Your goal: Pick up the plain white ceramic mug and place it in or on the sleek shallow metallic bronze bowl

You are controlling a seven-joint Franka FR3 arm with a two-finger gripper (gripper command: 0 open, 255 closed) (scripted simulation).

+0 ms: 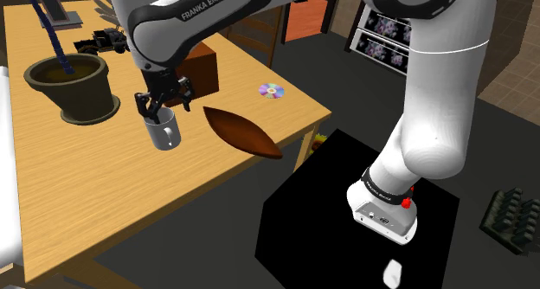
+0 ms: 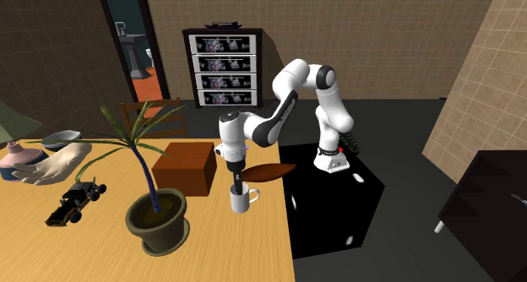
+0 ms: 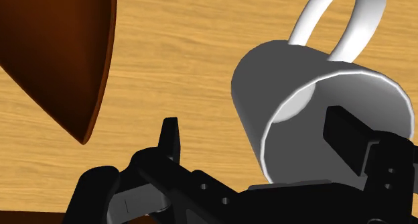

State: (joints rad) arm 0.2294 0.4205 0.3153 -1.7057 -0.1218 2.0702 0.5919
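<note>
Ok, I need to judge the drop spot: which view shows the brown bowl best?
The shoulder view: the whole brown bowl lies on the table beside the mug. The wrist view catches one pointed end; in the second exterior view the arm covers one end.

One white mug [image 1: 164, 131], one brown bowl [image 1: 242, 131], one potted plant [image 1: 73, 88], one brown box [image 1: 199, 71], one disc [image 1: 271, 91] and one toy truck [image 1: 102, 43] are counted
</note>
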